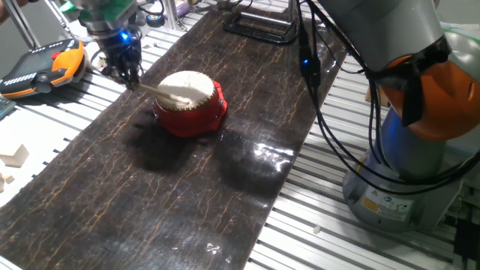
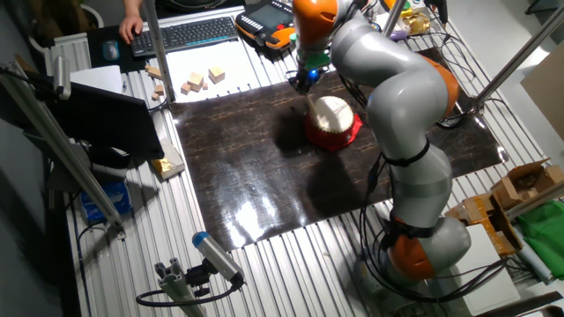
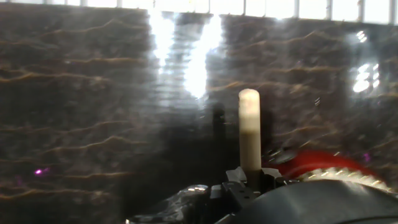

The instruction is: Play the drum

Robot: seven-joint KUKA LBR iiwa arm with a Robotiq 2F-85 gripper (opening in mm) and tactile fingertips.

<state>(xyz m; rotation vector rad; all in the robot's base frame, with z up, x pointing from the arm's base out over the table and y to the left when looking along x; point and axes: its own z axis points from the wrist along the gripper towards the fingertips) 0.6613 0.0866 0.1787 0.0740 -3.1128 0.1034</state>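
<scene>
The drum (image 1: 189,103) is small, round and red with a cream-white skin, standing on the dark mat (image 1: 150,187). It also shows in the other fixed view (image 2: 332,121) and at the lower right of the hand view (image 3: 323,168). My gripper (image 1: 129,75) is just left of the drum and is shut on a thin pale wooden stick (image 1: 166,94). The stick is in the air beside the drum and its tip is above the mat. In the hand view the stick (image 3: 249,130) points straight up from the fingers.
An orange and black teach pendant (image 1: 41,66) lies at the far left. Wooden blocks (image 1: 13,157) sit on the slatted table left of the mat. The arm's base (image 1: 405,150) and cables (image 1: 322,97) stand at the right. A keyboard (image 2: 189,33) lies behind the mat.
</scene>
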